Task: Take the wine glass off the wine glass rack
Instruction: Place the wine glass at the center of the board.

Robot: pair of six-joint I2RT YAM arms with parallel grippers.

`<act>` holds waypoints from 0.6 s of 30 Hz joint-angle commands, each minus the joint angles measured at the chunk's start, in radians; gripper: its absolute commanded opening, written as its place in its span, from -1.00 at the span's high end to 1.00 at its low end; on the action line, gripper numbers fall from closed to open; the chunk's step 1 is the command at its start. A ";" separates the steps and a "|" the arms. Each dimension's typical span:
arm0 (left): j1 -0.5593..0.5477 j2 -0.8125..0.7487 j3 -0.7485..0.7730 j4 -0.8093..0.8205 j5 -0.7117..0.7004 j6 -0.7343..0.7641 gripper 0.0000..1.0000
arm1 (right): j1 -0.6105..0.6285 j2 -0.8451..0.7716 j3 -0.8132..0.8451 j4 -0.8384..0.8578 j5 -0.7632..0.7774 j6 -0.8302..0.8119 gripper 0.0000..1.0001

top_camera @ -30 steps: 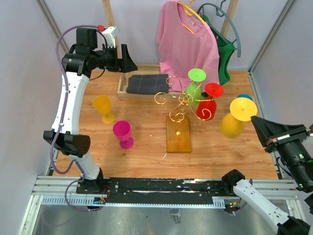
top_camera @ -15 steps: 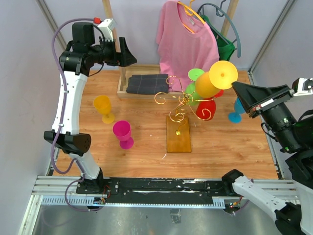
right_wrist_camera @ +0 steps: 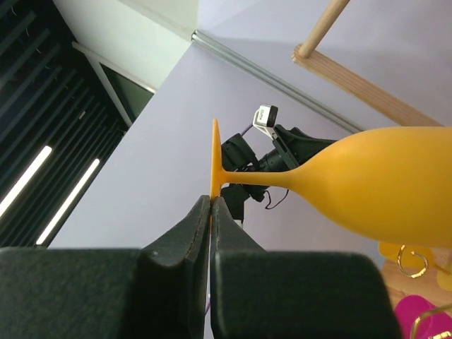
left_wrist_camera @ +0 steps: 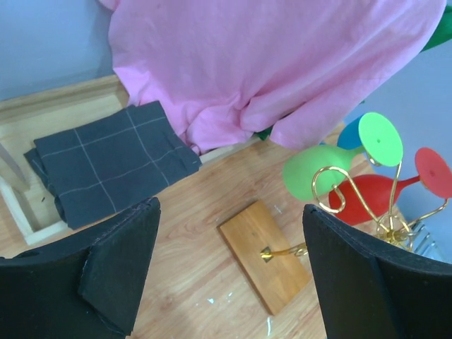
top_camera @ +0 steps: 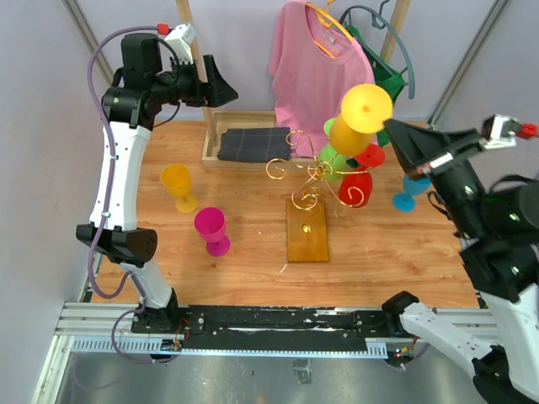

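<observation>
The gold wire rack [top_camera: 313,177] stands on its honey-brown wooden base [top_camera: 307,231] at mid-table; it also shows in the left wrist view [left_wrist_camera: 272,256]. A green glass [top_camera: 335,143] and a red glass [top_camera: 360,172] hang on its arms. My right gripper [top_camera: 392,128] is shut on the foot of an orange-yellow wine glass [top_camera: 358,122], held high above the rack, bowl pointing left; in the right wrist view the fingers [right_wrist_camera: 194,229] pinch the foot disc [right_wrist_camera: 214,159]. My left gripper [top_camera: 221,91] is open and empty, raised at the back left, looking down on the rack base.
A yellow glass [top_camera: 178,185] and a magenta glass [top_camera: 211,229] stand upright on the left of the table. A blue glass [top_camera: 410,192] stands on the right. A wooden tray with a folded dark cloth [top_camera: 251,143] is at the back. Pink shirt [top_camera: 324,71] and green garment hang behind.
My right arm has swung the orange-yellow glass from low on the right up and leftward, now high over the rack. The left arm has shifted slightly.
</observation>
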 commanded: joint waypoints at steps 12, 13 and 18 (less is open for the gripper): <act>0.117 -0.223 -0.407 0.574 0.260 -0.502 -0.77 | -0.010 0.390 0.040 0.677 -0.222 0.179 0.99; 0.135 -0.240 -0.463 0.652 0.291 -0.578 -0.77 | -0.010 0.405 0.044 0.706 -0.226 0.189 0.99; 0.180 -0.281 -0.662 0.958 0.393 -0.852 -0.80 | -0.010 0.464 0.085 0.807 -0.243 0.217 0.99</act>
